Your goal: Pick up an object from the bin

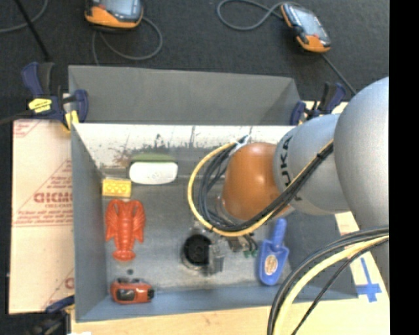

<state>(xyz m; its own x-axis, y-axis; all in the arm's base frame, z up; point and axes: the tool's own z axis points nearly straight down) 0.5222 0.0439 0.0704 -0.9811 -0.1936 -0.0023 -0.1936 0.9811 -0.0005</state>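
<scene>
Pretty sure this is a robotics lab, not anyone's home. A fat grey industrial arm (340, 163) with cables (201, 190) looped off its wrist leans into a grey metal bin (183, 98) sitting on pale boards (190, 46). Inside it's a random mix: red toy lobster (124, 228), yellow brick (116, 188), blue scoop (272, 256). Two orange-and-grey gadgets (112, 12) with cords lie on the floor behind the bin, maybe scanners, too cropped to tell.

Black letters "UKA" run up the grey arm (314, 163), at three o'clock over the bin (163, 219). The orange label (269, 264) on the blue scoop (279, 235), at five o'clock, is too small to read.
</scene>
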